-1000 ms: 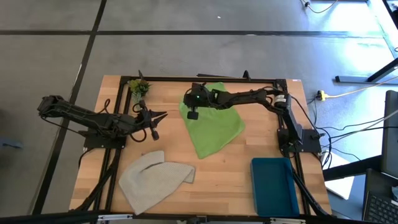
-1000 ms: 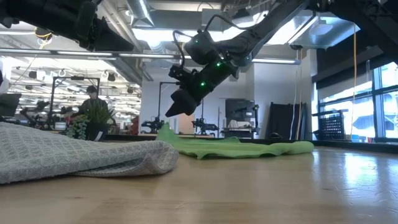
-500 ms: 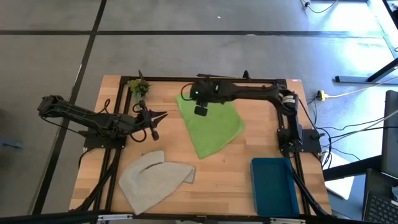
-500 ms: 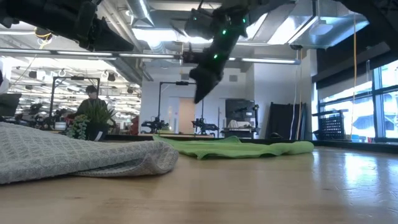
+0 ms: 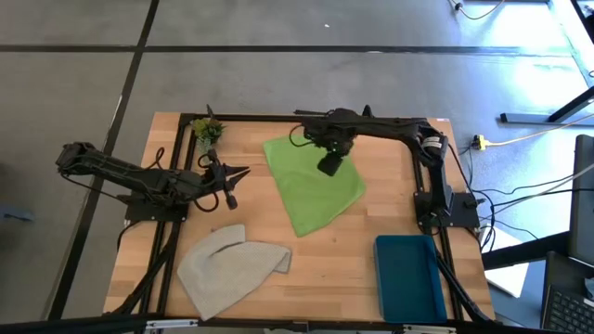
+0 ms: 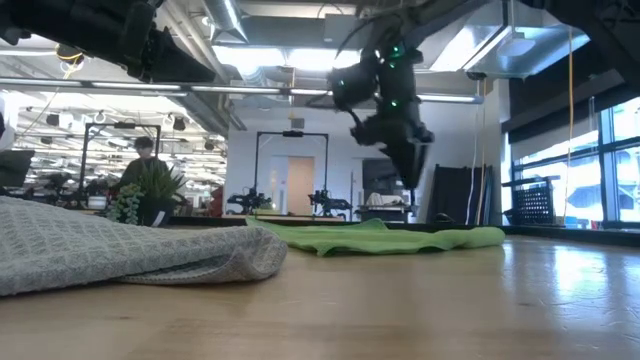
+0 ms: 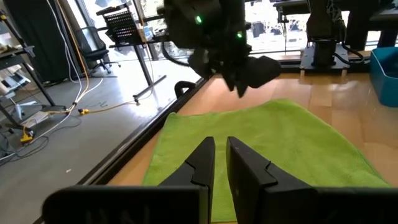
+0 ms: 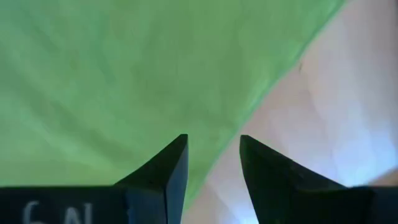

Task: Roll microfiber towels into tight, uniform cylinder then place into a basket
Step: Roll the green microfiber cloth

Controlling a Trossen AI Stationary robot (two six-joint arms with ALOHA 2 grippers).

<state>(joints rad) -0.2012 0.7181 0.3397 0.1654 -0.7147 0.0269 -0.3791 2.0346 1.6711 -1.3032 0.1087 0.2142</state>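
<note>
Nearest, low view: the pale grey-beige towel (image 6: 120,248) fills the foreground as a rumpled fold on the wooden table (image 6: 420,310); only the high view shows it lying at the near left, well apart from the basket (image 5: 409,276).
Basket: the dark teal bin sits at the table's near right corner; nothing can be seen inside it from above.
Mid-table: the lime green towel (image 5: 314,183) lies spread flat, narrowing to a point toward the near edge.
Right gripper (image 5: 329,166): hangs above the green towel's far right part; the low view shows it raised clear of the cloth, and its own wrist view shows the two fingers (image 8: 166,168) parted by a moderate gap, empty, over the towel's edge where green meets wood.
Left gripper (image 5: 228,176): waits at the left side, pointing at the green towel; its wrist view shows the fingers (image 7: 202,163) nearly together, gripping nothing.
Far corner: a small green plant sprig (image 5: 207,130).
Beyond the table: a person (image 6: 146,158), seen only in the low view.
</note>
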